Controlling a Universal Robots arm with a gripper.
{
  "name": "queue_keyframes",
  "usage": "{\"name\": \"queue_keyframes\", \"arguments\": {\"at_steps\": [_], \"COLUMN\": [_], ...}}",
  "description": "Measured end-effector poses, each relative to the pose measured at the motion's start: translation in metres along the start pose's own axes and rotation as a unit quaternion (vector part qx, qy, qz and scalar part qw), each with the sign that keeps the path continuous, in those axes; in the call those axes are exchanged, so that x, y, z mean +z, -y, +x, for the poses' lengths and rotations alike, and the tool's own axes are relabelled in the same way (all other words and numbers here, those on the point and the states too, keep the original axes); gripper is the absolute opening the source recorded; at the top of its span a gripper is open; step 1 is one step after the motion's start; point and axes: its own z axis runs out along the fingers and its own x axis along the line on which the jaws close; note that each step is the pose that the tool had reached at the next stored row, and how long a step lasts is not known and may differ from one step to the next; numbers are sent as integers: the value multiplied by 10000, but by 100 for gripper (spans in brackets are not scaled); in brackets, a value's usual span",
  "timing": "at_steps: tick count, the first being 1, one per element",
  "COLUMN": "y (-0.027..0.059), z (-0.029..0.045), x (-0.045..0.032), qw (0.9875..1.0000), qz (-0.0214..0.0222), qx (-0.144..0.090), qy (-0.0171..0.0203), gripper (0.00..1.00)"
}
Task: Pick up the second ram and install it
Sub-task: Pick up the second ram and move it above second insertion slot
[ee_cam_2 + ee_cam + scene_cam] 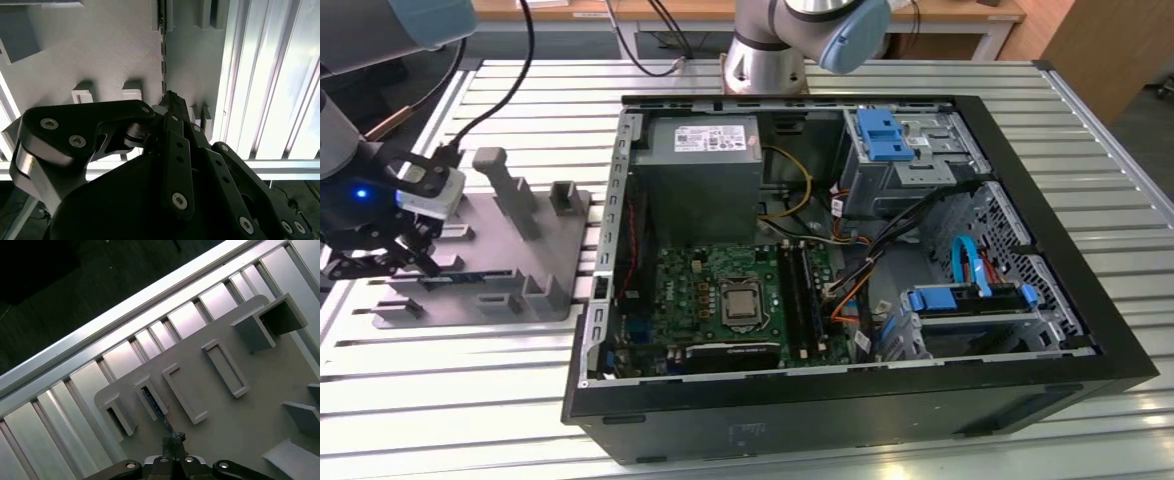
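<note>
Second ram (151,401), a thin, dark blue-green circuit-board stick, stands on edge in one slot of a flat grey plastic holder (240,425). The black end effector (173,439) meets the stick's near end. Its fingers are drawn almost together, with the thin board pinched between them.

The second wrist view shows the second ram (162,55) edge-on as a narrow dark line running across the holder (100,45) to the fingertips of the end effector (171,102). The first wrist view gives what that one does not: four raised rectangular slot frames in a row, with one stick in the frame next to the end one.

The exterior view places the end effector (387,262) low over the holder (554,240), at the exterior view's left. The stick itself shows there as a thin dark bar. The holder lies on a slatted metal surface (480,400).

Just beside it, toward the exterior view's right, lies one open black computer case (854,400). Inside are one large green motherboard (707,290) and two bright-blue plastic drive latches (881,135).
</note>
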Motion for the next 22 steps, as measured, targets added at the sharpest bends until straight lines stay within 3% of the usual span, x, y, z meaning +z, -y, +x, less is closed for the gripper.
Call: {"name": "queue_keyframes", "arguments": {"at_steps": [11,22], "y": [0,0], "z": [0,0], "x": [0,0], "qw": [9988,9949], "qz": [-13,-26], "qx": [-493,-1010], "qy": [-18,-36], "gripper": [10,10]}}
